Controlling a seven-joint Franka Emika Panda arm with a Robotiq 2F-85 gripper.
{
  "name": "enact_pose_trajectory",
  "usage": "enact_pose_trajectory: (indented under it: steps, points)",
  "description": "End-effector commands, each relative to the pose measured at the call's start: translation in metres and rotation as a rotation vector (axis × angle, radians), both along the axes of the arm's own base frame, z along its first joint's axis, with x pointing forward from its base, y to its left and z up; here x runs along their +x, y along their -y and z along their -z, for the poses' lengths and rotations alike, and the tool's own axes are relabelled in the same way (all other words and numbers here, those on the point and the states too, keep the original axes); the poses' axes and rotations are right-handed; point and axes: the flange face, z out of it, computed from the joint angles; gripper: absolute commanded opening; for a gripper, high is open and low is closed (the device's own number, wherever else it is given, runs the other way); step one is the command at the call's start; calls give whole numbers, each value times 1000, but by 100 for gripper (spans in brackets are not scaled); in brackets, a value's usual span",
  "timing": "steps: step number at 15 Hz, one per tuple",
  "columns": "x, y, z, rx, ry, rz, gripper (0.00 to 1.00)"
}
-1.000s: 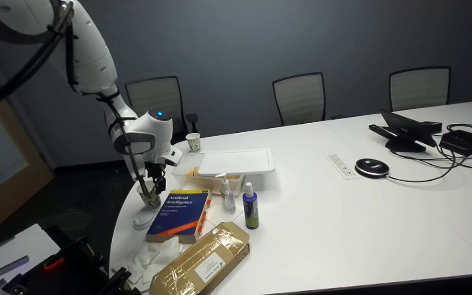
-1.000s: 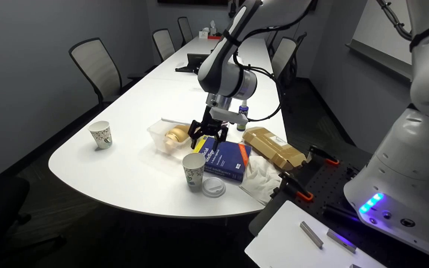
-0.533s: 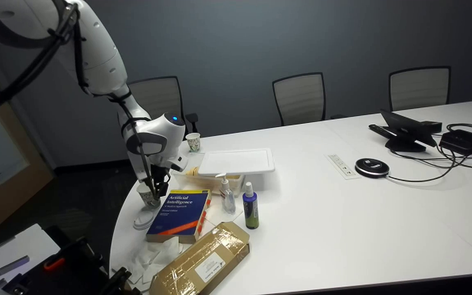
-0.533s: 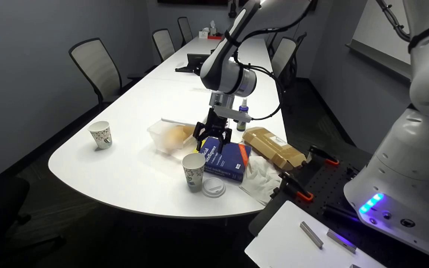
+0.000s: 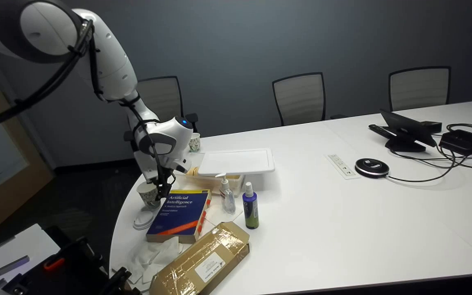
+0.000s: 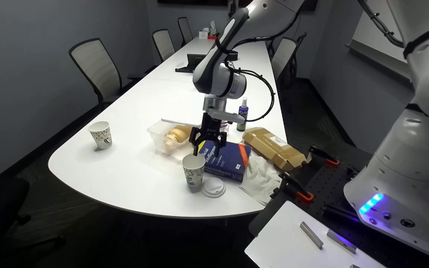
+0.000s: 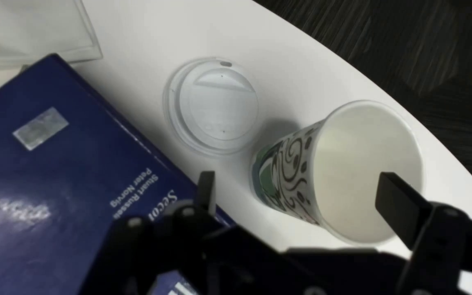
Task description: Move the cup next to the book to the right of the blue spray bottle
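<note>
The cup is a white paper cup with a leafy pattern, upright next to the book, in both exterior views (image 5: 147, 197) (image 6: 193, 173) and the wrist view (image 7: 287, 172). The thick dark blue book (image 5: 182, 213) (image 6: 225, 160) (image 7: 55, 176) lies flat beside it. The blue spray bottle (image 5: 251, 211) (image 6: 242, 118), with a white top, stands beyond the book, out of the wrist view. My gripper (image 5: 162, 191) (image 6: 206, 152) (image 7: 295, 188) is open and empty, pointing down just above the cup and the book's edge. In the wrist view one finger overlaps the cup's mouth.
A white cup lid (image 5: 143, 220) (image 7: 219, 106) lies by the cup. A clear pump bottle (image 5: 228, 198), a lidded plastic container (image 5: 236, 162), a cardboard box (image 5: 203, 262) and crumpled tissues (image 6: 261, 178) surround the book. A second patterned cup (image 6: 101, 134) stands apart near the table edge.
My gripper has moved lower and a little toward the cup and book; in an exterior view the arm has shifted right. The cup, book and bottle have not moved.
</note>
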Motion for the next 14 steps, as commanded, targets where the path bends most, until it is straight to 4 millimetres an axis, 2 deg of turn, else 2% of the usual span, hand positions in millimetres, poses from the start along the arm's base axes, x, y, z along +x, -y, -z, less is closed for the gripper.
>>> enact_pose_trajectory:
  steps: [1, 3, 4, 6, 9, 14]
  points:
    - [6, -17, 5, -23, -13, -29, 100]
    - [5, -23, 10, -33, -24, -34, 100]
    - [5, -26, 11, -39, -26, -32, 75]
    - [3, -29, 12, -57, -21, -20, 66]
    - [3, -30, 13, -75, -21, -9, 40]
    - [4, -32, 11, -99, -16, 0, 3]
